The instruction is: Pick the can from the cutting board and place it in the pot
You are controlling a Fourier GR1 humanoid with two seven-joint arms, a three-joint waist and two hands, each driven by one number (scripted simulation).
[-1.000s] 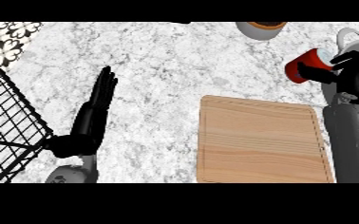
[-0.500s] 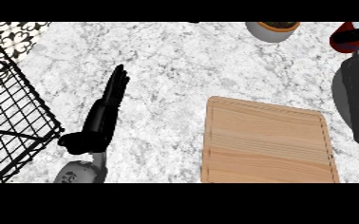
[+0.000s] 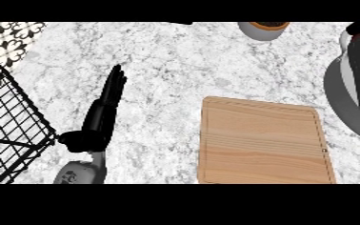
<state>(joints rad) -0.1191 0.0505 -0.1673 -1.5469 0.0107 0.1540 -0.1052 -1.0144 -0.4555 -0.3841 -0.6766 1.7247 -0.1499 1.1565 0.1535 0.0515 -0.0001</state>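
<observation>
Gone from view since earlier — red can; left robot hand [image 3: 98,119] rests released, fingers straight, on marble counter [image 3: 175,62].

White and grey marbled surface [image 3: 183,62]. Wooden cutting board [image 3: 264,143] lying flat at lower right, bare on top. Grey pot [image 3: 263,29] at the far edge, cut off. Black wire rack [image 3: 21,124] at the left edge.

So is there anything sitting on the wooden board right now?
No, it is bare. The cutting board shows only plain wood from edge to edge. No can is on it.
</observation>
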